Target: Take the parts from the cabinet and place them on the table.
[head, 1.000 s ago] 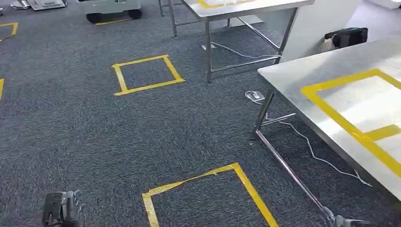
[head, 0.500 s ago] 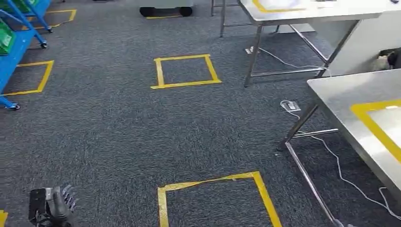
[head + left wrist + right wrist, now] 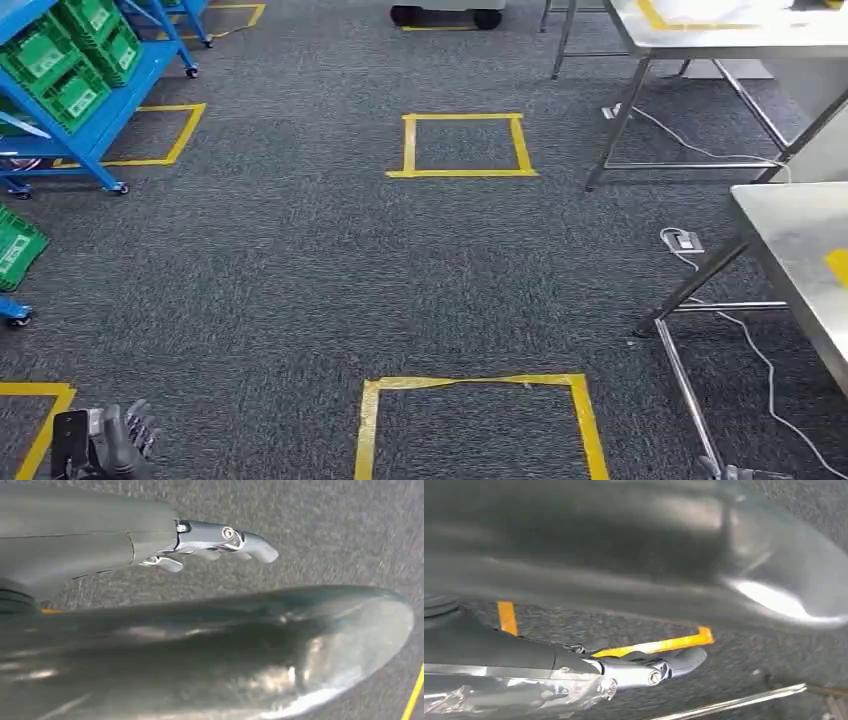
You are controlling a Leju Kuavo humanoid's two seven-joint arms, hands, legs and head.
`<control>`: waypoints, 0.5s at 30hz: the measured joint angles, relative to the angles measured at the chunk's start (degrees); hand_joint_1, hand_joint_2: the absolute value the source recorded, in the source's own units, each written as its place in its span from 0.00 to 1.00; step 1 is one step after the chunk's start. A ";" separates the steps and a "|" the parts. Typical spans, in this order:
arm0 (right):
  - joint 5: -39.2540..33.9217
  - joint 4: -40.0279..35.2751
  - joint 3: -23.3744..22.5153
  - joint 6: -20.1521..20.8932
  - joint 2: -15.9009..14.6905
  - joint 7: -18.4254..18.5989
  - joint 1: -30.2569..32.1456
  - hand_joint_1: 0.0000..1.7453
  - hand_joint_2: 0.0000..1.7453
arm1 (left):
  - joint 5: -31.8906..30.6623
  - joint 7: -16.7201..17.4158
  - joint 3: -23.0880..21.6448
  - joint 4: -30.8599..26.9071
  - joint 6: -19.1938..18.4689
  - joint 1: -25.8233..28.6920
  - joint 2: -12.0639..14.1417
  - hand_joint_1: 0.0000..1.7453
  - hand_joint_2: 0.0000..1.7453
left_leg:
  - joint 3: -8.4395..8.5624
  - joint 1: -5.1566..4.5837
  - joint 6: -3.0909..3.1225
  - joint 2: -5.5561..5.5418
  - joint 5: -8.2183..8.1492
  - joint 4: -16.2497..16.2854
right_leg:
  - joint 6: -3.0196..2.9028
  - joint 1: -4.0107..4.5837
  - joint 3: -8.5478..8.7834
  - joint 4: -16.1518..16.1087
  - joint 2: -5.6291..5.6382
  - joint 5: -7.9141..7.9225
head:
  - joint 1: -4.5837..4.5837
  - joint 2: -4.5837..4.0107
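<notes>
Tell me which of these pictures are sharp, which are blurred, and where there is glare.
Head view: fairly sharp; carpet and yellow tape squares clear, soft sheen on the steel table. Left wrist view: the left hand is crisp, but the carpet is smeared and a shiny dark body part shows bright glare. Right wrist view: the same, with the right hand sharp.
</notes>
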 joint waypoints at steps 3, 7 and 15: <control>2.16 0.22 -0.02 -0.35 0.00 -1.29 -0.60 0.00 0.00 | -0.02 0.00 0.04 -0.59 0.26 0.51 0.18 0.00 0.00 | -0.44 -0.34 1.64 -2.27 0.09 -0.14 | 0.95 -0.01 0.73 -0.30 -1.76 -0.15 | -0.02 0.00; 3.19 0.28 -0.02 -0.74 0.00 -2.06 -1.19 0.00 0.00 | -0.44 -0.07 0.07 -1.18 0.24 0.74 0.31 0.00 0.00 | -0.31 0.04 3.28 -4.97 0.73 -0.57 | 1.92 -0.34 -2.02 6.34 4.38 -4.69 | 0.54 0.00; 2.90 0.52 -1.27 -1.57 0.00 -2.67 -0.92 0.00 0.00 | -1.66 -0.09 -1.07 -1.79 0.50 0.63 0.09 0.00 0.00 | -0.35 -0.38 3.43 -11.53 0.86 -0.34 | 0.62 -0.46 -0.94 1.12 10.59 0.24 | 0.63 0.00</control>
